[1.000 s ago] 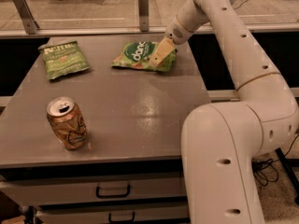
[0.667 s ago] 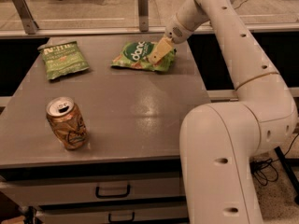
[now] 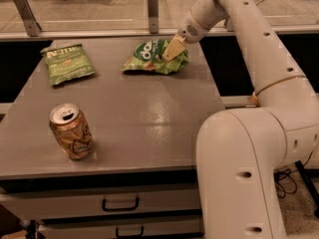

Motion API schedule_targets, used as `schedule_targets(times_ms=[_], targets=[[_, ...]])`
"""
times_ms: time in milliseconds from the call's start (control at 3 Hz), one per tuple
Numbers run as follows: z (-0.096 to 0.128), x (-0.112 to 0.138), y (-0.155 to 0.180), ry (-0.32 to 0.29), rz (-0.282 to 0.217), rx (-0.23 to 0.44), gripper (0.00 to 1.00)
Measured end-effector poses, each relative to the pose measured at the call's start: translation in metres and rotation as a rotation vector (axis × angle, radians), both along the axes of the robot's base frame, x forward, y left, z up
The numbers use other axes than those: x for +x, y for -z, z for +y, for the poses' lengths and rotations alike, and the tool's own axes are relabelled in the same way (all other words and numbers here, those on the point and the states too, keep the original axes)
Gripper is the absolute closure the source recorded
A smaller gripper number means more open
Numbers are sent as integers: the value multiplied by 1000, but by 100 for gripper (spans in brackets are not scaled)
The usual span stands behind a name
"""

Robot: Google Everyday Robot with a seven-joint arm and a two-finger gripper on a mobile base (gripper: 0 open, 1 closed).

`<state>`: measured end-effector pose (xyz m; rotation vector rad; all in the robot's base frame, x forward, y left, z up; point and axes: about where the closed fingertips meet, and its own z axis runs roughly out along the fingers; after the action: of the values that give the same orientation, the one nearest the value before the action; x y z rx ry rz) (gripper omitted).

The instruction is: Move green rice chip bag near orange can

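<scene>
The green rice chip bag (image 3: 149, 58) lies crinkled at the far middle of the grey table (image 3: 139, 113). My gripper (image 3: 171, 51) reaches down from the right onto the bag's right part, and its tan fingers (image 3: 174, 47) are closed together, pinching the bag. The orange can (image 3: 71, 131) stands upright near the table's front left, well apart from the bag, its silver top and pull tab showing.
A duller olive-green bag (image 3: 68, 62) lies flat at the far left of the table. My white arm and base (image 3: 249, 148) fill the right side. Drawers (image 3: 119, 203) sit under the table's front edge. A railing runs behind the table.
My gripper has closed on the bag. The gripper stays on the bag's right part, and the bag and can are where they were.
</scene>
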<state>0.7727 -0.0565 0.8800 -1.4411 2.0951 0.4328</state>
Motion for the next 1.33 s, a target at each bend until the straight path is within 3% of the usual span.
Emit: schedule_targets(times_ms=[333, 667, 1000, 1333], targets=[[-6, -7, -21, -9, -37, 19, 100], [-26, -15, -70, -2, -144, 51, 100], [-50, -29, -133, -21, -299, 49, 100], [-50, -29, -133, -21, -298, 49, 100]])
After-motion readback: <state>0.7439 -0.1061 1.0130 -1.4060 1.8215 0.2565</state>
